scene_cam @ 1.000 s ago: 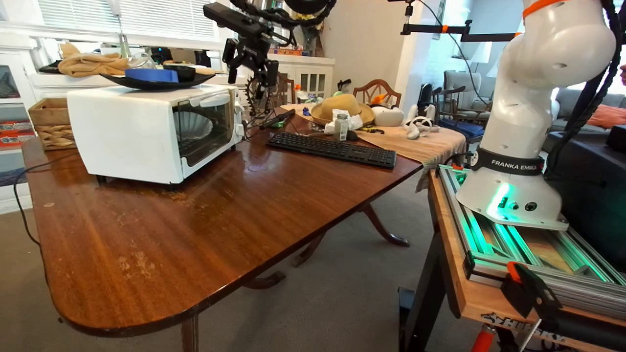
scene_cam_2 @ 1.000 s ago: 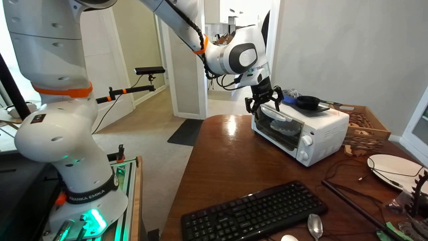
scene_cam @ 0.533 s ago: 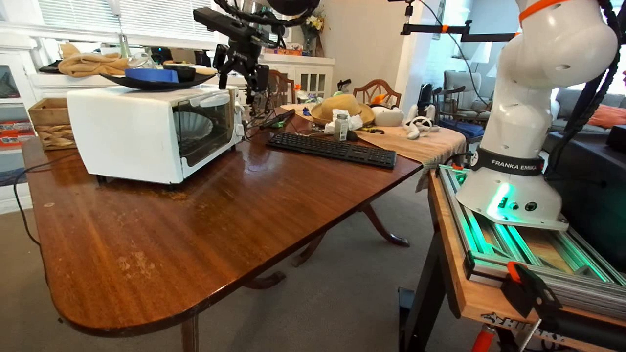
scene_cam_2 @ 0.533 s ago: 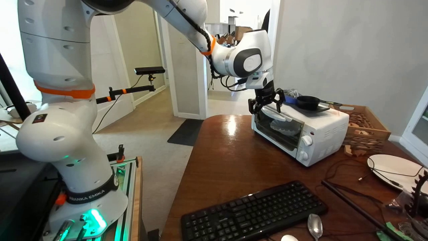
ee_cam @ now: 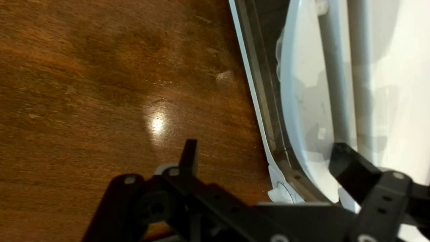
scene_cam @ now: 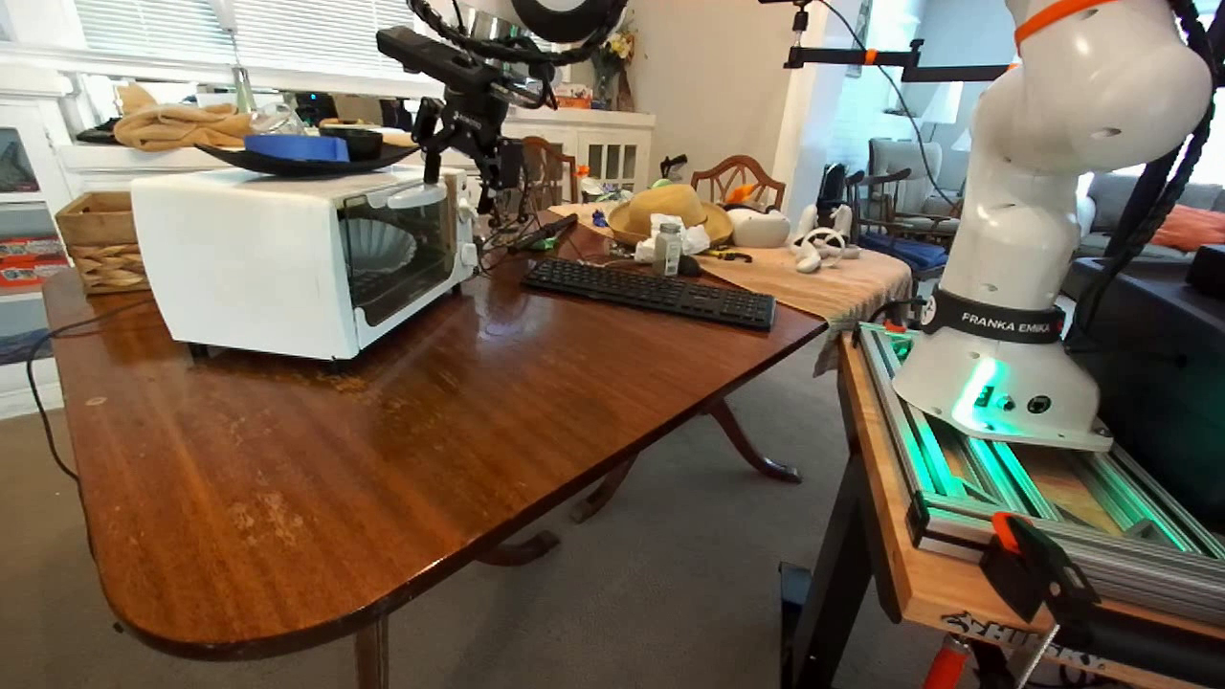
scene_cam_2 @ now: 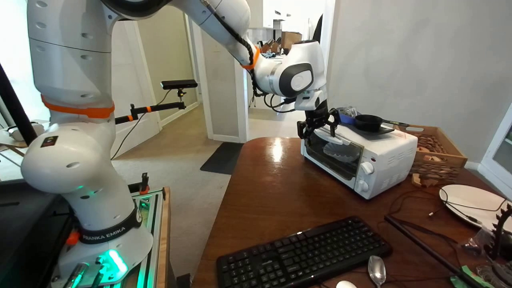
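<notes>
A white toaster oven (scene_cam: 244, 258) stands on the wooden table in both exterior views (scene_cam_2: 390, 168), its glass door shut. My gripper (ee_cam: 267, 146) is open and empty, pointing down at the door's pale handle (ee_cam: 310, 101). In the wrist view one finger overlaps the handle's end and the oven's top edge, and the other is out over the table. In both exterior views the gripper (scene_cam: 459, 189) is at the top front of the oven, near the handle (scene_cam_2: 329, 137). I cannot tell whether a finger touches it. A white fluted dish (scene_cam: 381, 247) shows through the glass.
On the oven top are a black tray (scene_cam_2: 378, 131), a blue item (scene_cam: 297, 147) and a small black pan (scene_cam_2: 369, 122). A wicker basket (scene_cam_2: 440, 160) stands behind. A black keyboard (scene_cam_2: 304, 256), spoon (scene_cam_2: 377, 270), white plate (scene_cam_2: 472, 202) and cables share the table (scene_cam: 402, 459).
My gripper has moved lower and closer to the oven's door handle, with the fingers staying open. The oven and the things on the table have not moved.
</notes>
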Robot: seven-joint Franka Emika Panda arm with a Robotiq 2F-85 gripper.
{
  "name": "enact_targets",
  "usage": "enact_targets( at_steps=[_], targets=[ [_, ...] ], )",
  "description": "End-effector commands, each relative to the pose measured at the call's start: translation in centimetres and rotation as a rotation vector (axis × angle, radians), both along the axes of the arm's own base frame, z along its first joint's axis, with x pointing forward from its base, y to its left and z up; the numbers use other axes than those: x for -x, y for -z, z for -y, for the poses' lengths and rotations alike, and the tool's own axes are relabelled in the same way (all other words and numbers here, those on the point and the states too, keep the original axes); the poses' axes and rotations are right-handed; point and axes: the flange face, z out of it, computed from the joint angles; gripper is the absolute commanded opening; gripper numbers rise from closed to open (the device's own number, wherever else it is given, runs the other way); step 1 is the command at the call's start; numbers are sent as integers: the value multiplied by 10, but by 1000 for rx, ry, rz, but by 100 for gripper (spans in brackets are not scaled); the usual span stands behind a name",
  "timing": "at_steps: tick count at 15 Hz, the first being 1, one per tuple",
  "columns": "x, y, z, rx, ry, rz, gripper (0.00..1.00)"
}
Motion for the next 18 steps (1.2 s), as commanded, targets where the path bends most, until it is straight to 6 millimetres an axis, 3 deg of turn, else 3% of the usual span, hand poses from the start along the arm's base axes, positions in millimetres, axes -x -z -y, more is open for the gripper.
enact_targets(
  at_steps=[1, 5, 11, 18],
  targets=[
    [4, 13, -7, -10, -8, -36, 100],
    [30, 31, -15, -15, -8, -89, 100],
    [73, 74, -29, -64, 19, -201, 100],
    [108, 125, -57, -285, 28, -429, 100]
  ],
)
